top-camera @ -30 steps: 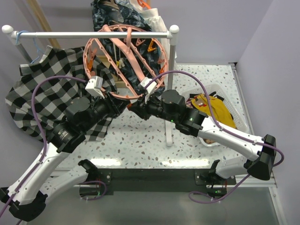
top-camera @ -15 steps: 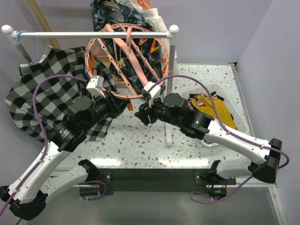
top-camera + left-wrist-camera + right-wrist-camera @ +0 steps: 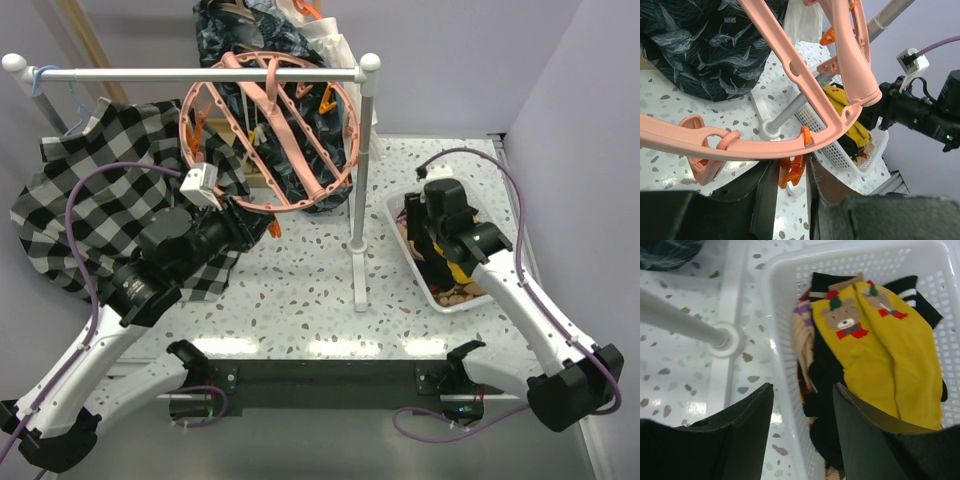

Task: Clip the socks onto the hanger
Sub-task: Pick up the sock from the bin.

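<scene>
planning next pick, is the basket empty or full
Not empty: yellow bear socks and black ones lie piled in the basket.

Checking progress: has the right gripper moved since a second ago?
Yes. The right gripper left the pink hanger, crossing right of the white post to above the sock basket.

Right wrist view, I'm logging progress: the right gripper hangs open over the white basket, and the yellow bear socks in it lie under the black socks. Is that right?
Not quite. The right wrist view shows the yellow bear socks lying on top of the black socks, not under them. The rest holds: the right gripper hangs open over the white basket.
</scene>
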Robot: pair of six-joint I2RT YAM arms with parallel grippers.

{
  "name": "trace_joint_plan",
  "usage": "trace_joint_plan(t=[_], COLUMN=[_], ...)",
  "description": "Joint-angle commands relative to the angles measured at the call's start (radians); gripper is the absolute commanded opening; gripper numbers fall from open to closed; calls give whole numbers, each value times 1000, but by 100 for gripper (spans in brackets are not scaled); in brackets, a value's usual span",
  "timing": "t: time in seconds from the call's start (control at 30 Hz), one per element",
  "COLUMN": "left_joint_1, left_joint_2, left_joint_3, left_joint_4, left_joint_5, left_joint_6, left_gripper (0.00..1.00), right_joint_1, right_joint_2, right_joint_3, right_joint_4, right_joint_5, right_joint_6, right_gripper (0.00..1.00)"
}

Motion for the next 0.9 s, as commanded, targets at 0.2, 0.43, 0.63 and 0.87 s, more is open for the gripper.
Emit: trace_joint_plan(t=[0.2,0.43,0.63,0.87], left_joint_1=[0,0,1,1], left_joint_2=[-5,-5,-6,-11], left_joint_3=[45,45,43,46], left_joint_4=[26,29,29,22], left_joint_5=[-32,-23,-25,-29], left_joint_6=[5,2,2,2], left_gripper=[8,8,8,8], right_joint_1=[-260,-302,-336,-363], right_joint_2=[294,440,498,566], right_joint_3=[81,99,130,124], right_joint_4=[140,249,260,288], right_joint_5=[-210,-202,-188,-231], right_joint_6=[32,17,2,28], right_gripper=[46,45,45,45])
